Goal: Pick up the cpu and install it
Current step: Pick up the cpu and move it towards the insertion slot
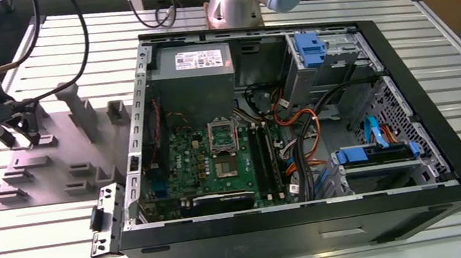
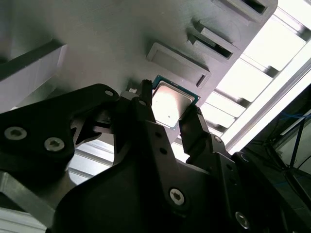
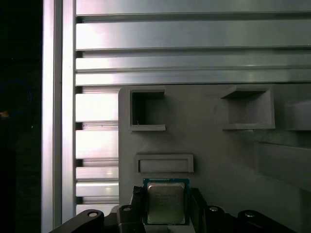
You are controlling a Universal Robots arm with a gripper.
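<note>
The gripper [image 2: 168,100] is pinching the cpu [image 3: 165,201] between narrowly set fingers [image 2: 194,131], over the grey fixture plate [image 3: 218,160]. I cannot tell whether the cpu is touching the plate.

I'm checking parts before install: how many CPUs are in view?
1. The cpu is right at the gripper, at the grey fixture plate, in both wrist views. Another could sit hidden inside the computer case.

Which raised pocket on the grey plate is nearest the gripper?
The low, wide grey rectangular pocket beside the silvery square cpu; both square pockets lie farther off.
</note>
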